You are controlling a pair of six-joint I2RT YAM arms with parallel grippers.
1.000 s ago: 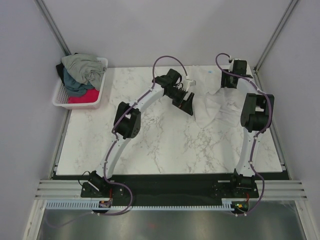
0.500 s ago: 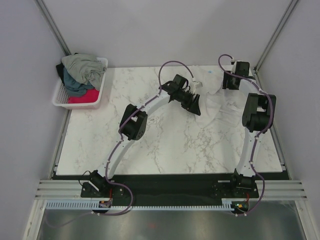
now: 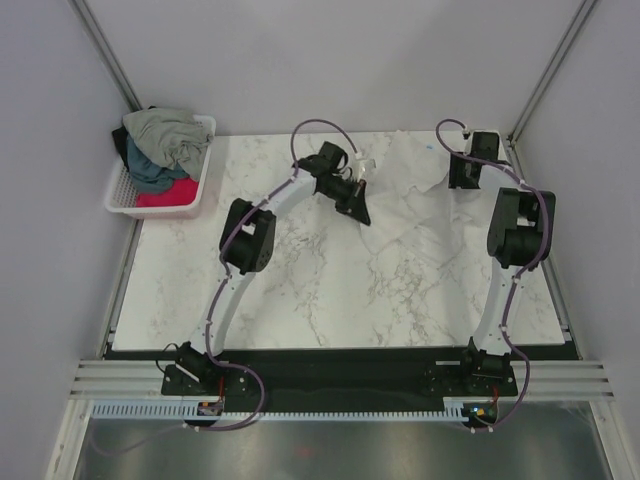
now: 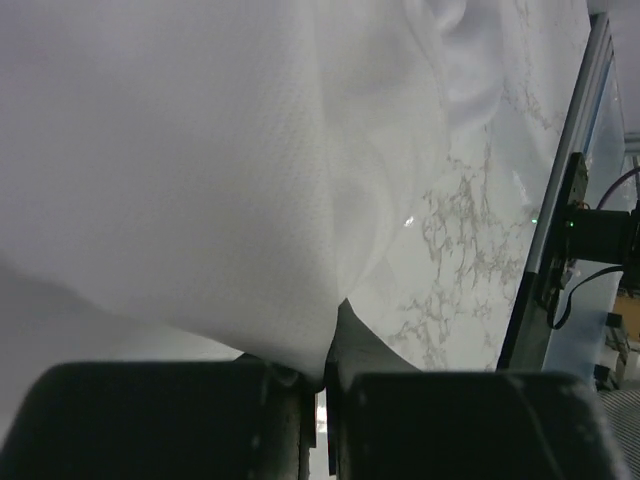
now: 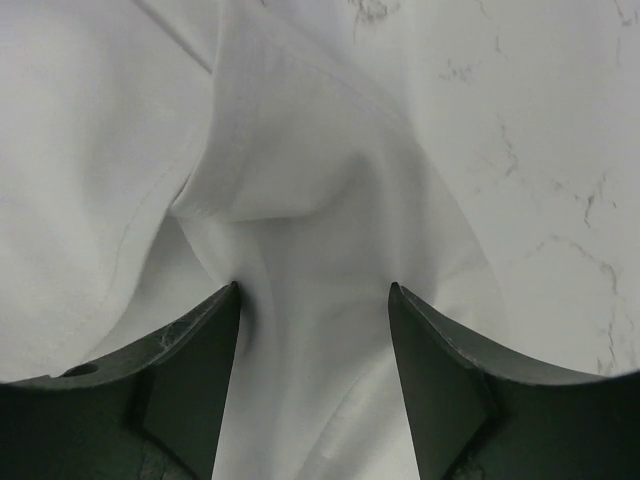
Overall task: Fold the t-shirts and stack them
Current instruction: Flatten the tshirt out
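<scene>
A plain white t-shirt (image 3: pixel 425 210) lies crumpled on the back right of the marble table. My left gripper (image 3: pixel 361 213) is at its left edge, shut on a fold of the white cloth (image 4: pixel 300 340), which hangs out from between the fingers (image 4: pixel 318 378). My right gripper (image 3: pixel 469 176) is over the shirt's far right part. It stands open, low on the cloth, with a raised ridge of the shirt (image 5: pixel 310 230) between its fingertips (image 5: pixel 313 290). The grey-green t-shirt (image 3: pixel 165 130), the dark teal one (image 3: pixel 148 172) and the red-pink one (image 3: pixel 170 193) are heaped in the basket.
A white lattice basket (image 3: pixel 120 200) sits off the table's back left corner. Grey walls and metal posts enclose the table (image 3: pixel 300 290) on three sides. Both arm bases stand on the black rail at the near edge.
The left gripper went from open to shut on the white shirt's left edge, then drew it leftward, stretching the cloth. The right gripper has hardly moved.
</scene>
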